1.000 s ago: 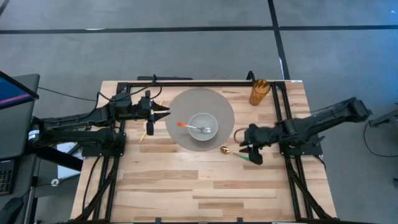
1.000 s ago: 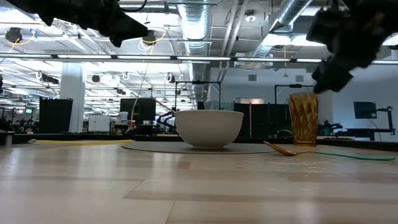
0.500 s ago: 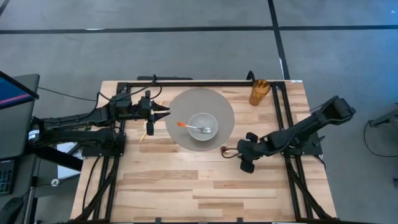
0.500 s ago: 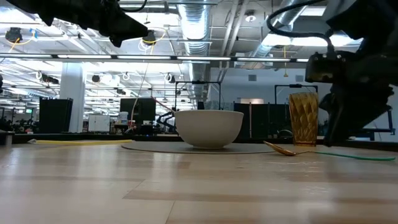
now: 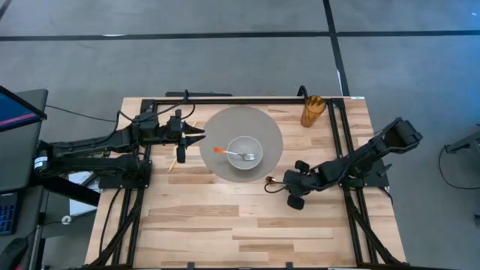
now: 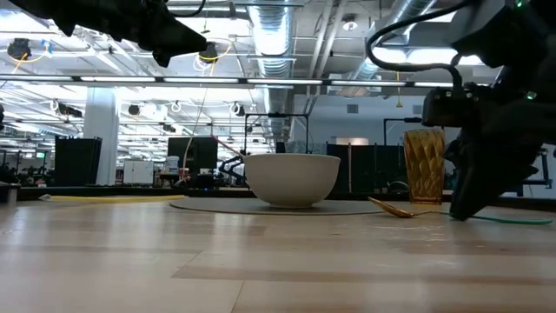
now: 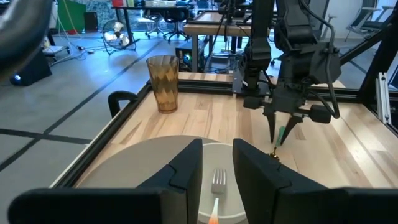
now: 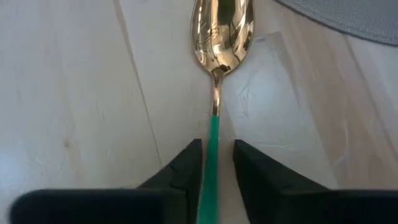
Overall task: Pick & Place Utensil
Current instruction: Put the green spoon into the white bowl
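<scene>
A spoon with a gold bowl point(image 8: 222, 28) and a green handle point(image 8: 213, 134) lies flat on the wooden table, just off the near right edge of the grey round mat point(image 5: 225, 124). It also shows in the high view point(image 5: 270, 180) and the low view point(image 6: 391, 209). My right gripper point(image 8: 218, 144) points down at the table point(image 6: 459, 209). Its fingers stand narrowly apart on either side of the handle, close behind the spoon's bowl. My left gripper point(image 5: 201, 137) hangs still above the mat's left edge, its fingers point(image 7: 186, 168) a little apart and empty.
A white bowl point(image 5: 231, 152) stands on the mat with an orange-handled fork point(image 5: 238, 154) in it. A gold faceted cup point(image 5: 311, 111) stands at the far right. A thin yellow stick point(image 5: 180, 154) lies left of the mat. Black frame rails point(image 5: 240, 100) border the table.
My right gripper has come down to the table and a little toward its left edge, tipping to point down over the spoon's handle. The spoon lies where it was.
</scene>
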Motion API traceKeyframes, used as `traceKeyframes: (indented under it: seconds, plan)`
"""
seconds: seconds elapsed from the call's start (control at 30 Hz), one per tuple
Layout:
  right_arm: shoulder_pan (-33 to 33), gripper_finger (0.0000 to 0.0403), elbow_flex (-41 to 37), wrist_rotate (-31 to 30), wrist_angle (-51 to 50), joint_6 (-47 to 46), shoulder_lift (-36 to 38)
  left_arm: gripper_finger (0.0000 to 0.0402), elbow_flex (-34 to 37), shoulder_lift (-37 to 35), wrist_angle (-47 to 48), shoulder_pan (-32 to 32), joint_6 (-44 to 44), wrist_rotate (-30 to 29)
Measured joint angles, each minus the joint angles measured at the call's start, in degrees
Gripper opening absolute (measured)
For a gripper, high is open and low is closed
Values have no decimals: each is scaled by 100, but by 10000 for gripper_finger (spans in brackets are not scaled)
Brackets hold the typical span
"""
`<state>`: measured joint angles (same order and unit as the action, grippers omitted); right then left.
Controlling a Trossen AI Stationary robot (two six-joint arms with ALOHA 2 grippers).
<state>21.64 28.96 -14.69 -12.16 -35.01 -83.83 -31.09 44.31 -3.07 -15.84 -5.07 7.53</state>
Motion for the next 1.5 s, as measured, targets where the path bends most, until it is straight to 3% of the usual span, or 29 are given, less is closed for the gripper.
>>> traceKeyframes:
  seconds: [0.17, 0.43, 0.63, 0.73, 0.87, 1.17, 1.5]
  plan:
    - [-12, 12, -42, 113, 110, 29, 234, 90, 0, 0, 0, -2, 1, 0]
    - [-162, 11, 110, 196, 95, 199, 788, 90, 0, 0, -9, -2, -1, 0]
    - [-562, 10, 737, 7, 79, 1360, 1062, 90, -2, 0, -195, -2, -1, 0]
    - [-916, 6, 1211, 214, 159, 2111, 987, 90, -2, 0, -254, -2, 1, 1]
    - [-1443, 4, 1974, 580, -293, 2863, 633, 90, -2, 0, -258, -2, 135, 0]
    - [-2561, 3, 3886, 1105, -2947, 4086, -686, 90, -2, 0, -256, 0, 150, 0]
    - [-3226, 7, 5553, 1183, -4230, 5368, -2154, 90, -2, 0, -236, 0, 152, 2]
